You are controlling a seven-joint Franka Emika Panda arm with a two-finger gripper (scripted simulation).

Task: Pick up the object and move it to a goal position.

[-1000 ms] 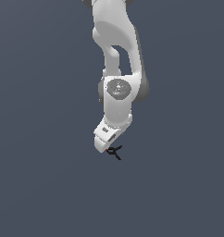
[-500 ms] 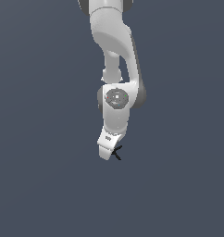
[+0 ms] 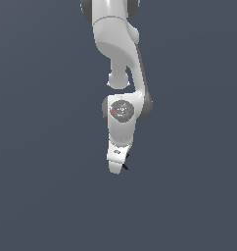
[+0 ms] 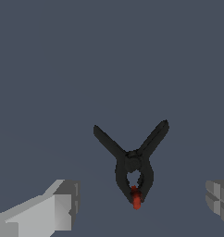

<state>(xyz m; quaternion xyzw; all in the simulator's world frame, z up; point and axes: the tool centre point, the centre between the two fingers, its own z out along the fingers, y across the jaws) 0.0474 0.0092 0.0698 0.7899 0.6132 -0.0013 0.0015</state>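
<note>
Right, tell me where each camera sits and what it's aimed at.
Exterior view: off the arm, position unknown, facing the white arm with its gripper low over the grey floor; the clamp barely peeks out.
Wrist view: on the wrist, looking past both fingers at the clamp between open jaws.
Shared: clamp, gripper.

One black clamp (image 4: 133, 170), one white arm (image 3: 118, 59) with one pincer (image 4: 141, 206), two fingers (image 4: 63, 203).

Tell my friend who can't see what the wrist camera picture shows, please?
A small black clamp with two thin handles splayed in a V and a red tip lies on a plain dark grey surface. The open gripper has one white finger on each side of it, neither touching it.
</note>
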